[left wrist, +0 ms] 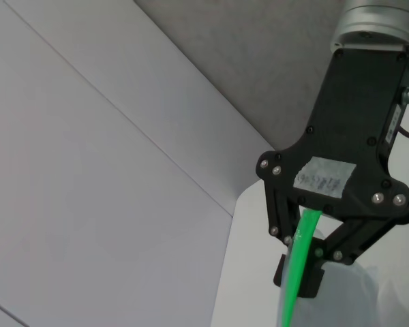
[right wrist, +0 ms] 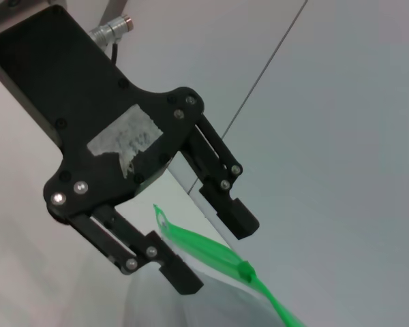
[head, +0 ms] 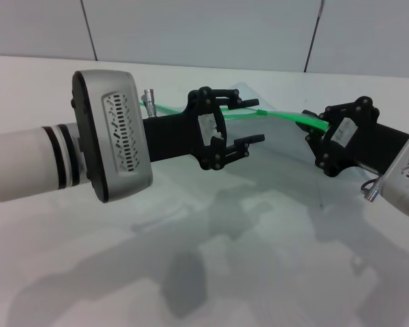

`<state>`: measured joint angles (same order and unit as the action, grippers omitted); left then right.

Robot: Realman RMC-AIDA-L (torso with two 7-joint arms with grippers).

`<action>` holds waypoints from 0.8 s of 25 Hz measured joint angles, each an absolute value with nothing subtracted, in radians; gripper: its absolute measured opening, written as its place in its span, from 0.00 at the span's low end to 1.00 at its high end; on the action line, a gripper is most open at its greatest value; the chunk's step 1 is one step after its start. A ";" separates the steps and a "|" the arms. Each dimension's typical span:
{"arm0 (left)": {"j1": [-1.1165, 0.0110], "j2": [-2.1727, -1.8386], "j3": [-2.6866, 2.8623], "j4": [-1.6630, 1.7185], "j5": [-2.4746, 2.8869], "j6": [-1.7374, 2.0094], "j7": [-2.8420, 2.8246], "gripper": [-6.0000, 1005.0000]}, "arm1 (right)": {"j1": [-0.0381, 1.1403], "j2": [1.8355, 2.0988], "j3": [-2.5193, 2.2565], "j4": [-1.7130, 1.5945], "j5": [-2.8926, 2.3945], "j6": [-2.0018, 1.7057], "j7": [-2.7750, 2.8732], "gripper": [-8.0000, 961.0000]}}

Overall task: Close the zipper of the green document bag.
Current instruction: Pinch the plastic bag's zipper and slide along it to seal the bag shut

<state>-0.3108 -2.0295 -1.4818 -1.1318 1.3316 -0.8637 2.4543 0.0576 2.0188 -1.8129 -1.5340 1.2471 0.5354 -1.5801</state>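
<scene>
The zipper (head: pixel 286 116) is a thin bright green strip held in the air between both grippers. My right gripper (head: pixel 315 136) is shut on one end of it, and the left wrist view shows that gripper (left wrist: pixel 300 272) clamped on the strip (left wrist: pixel 298 262). My left gripper (head: pixel 258 121) stands open around the other end. In the right wrist view the strip (right wrist: pixel 204 248) passes between its fingers (right wrist: pixel 184 276), untouched, and the small slider tab (right wrist: pixel 245 271) sits just beyond them. The translucent colourless document bag (right wrist: pixel 191 306) hangs below the strip (left wrist: pixel 354 300).
A white table (head: pixel 191 272) lies under both arms, with their shadows on it. Grey wall panels (head: pixel 191 27) stand behind its far edge. The thick silver and white left wrist (head: pixel 112 136) fills the near left of the head view.
</scene>
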 joint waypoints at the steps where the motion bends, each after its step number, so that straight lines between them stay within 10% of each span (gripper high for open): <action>1: -0.311 -2.030 -1.482 -1.132 1.332 -0.864 2.457 0.53 | 0.057 2.019 -1.813 -1.534 1.247 0.535 -1.580 0.09; 20: -0.314 -2.033 -1.490 -1.124 1.304 -0.841 2.496 0.45 | 0.054 2.019 -1.822 -1.554 1.247 0.539 -1.578 0.10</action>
<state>-0.3139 -2.0325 -1.4898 -1.1235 1.3039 -0.8409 2.4959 0.0536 2.0187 -1.8221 -1.5543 1.2471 0.5392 -1.5785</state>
